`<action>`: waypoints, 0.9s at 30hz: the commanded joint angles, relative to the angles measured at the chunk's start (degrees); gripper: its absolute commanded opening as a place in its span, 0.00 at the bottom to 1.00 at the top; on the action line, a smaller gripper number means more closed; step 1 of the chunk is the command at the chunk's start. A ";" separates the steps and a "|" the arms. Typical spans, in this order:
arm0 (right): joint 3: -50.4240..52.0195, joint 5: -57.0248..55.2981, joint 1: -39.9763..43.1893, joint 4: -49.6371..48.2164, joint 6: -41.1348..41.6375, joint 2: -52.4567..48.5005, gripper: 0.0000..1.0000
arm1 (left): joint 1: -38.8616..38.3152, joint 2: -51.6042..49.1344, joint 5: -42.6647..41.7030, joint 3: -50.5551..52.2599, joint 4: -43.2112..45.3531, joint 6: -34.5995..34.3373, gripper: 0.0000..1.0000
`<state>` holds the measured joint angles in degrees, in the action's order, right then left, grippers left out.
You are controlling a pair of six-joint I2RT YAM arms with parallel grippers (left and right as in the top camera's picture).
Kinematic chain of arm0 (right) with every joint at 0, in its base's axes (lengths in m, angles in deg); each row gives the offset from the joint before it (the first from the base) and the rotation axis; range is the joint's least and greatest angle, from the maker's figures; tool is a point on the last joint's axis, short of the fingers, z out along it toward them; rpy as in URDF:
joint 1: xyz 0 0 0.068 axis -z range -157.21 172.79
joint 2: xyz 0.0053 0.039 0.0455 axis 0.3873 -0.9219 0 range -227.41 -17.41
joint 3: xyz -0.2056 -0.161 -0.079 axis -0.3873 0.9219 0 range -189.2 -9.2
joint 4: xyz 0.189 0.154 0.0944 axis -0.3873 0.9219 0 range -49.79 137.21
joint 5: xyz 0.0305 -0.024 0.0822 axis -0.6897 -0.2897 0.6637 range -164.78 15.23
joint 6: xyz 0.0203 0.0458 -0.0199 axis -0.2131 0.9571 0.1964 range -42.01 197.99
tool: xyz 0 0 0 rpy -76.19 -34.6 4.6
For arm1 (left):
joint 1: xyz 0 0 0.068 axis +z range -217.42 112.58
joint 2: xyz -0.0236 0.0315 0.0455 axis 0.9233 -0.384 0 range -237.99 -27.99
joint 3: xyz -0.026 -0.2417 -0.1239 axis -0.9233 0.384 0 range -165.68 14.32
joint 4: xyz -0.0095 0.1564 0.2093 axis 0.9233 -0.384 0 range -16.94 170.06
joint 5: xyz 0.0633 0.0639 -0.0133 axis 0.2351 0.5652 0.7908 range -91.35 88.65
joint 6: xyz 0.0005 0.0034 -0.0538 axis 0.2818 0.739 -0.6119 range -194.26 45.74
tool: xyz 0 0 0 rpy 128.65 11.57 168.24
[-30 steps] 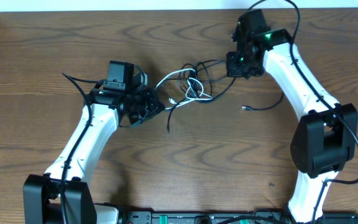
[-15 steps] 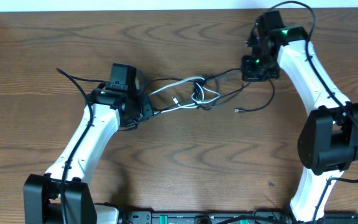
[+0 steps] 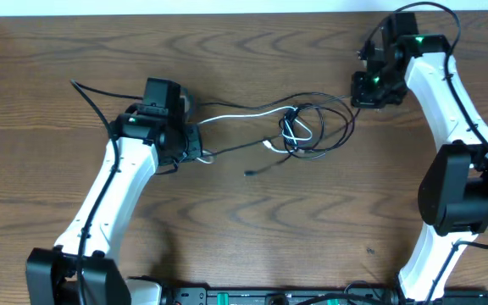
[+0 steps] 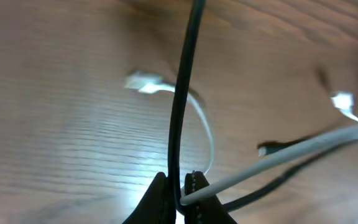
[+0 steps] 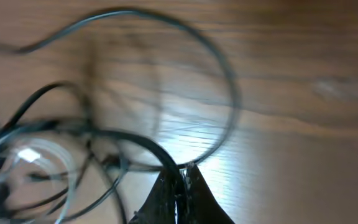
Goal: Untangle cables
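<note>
1. Nearest the robot's base, a loose black cable end point(image 3: 250, 174) with a small plug lies on the wooden table point(image 3: 227, 246), apart from both arms.
2. A little farther back, left of centre, the left gripper point(image 4: 178, 185) has its fingertips pressed together on a black cable point(image 4: 182, 93) that runs straight away from them. The white cable point(image 3: 231, 114) leaves the same pinch. The left wrist view is blurred, so it may only be lying against the tips rather than clamped.
3. Just beyond those fingertips a white end plug point(image 4: 143, 83) hangs in the air, with its thin lead curling back toward the gripper.
4. Farther on, the tangle point(image 3: 299, 129) of black loops around a white coil sits between the two grippers, closer to the right one. The white cable stretches to it from the left.
5. Farthest back, near the table's rear right, the right gripper point(image 5: 180, 177) is closed on a black strand point(image 5: 160, 152) that arcs left toward the tangle.
</note>
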<state>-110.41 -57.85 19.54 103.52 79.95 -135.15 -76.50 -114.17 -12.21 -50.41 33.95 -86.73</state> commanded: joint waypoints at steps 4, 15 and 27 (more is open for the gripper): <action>-1.46 31.15 0.79 -1.27 -14.84 3.32 0.01 | 0.66 6.08 -16.68 -6.69 1.42 7.74 0.08; -0.70 19.52 -3.80 -2.23 -4.70 8.61 0.01 | 0.66 4.83 -21.27 -6.84 5.18 3.32 0.41; 0.66 16.22 -11.58 -2.73 -4.11 8.55 0.01 | -2.23 -3.89 -21.79 -6.75 5.51 -1.51 0.47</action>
<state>-110.24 -42.04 9.49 100.87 75.49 -126.75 -76.72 -115.91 -32.95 -56.72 38.72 -86.07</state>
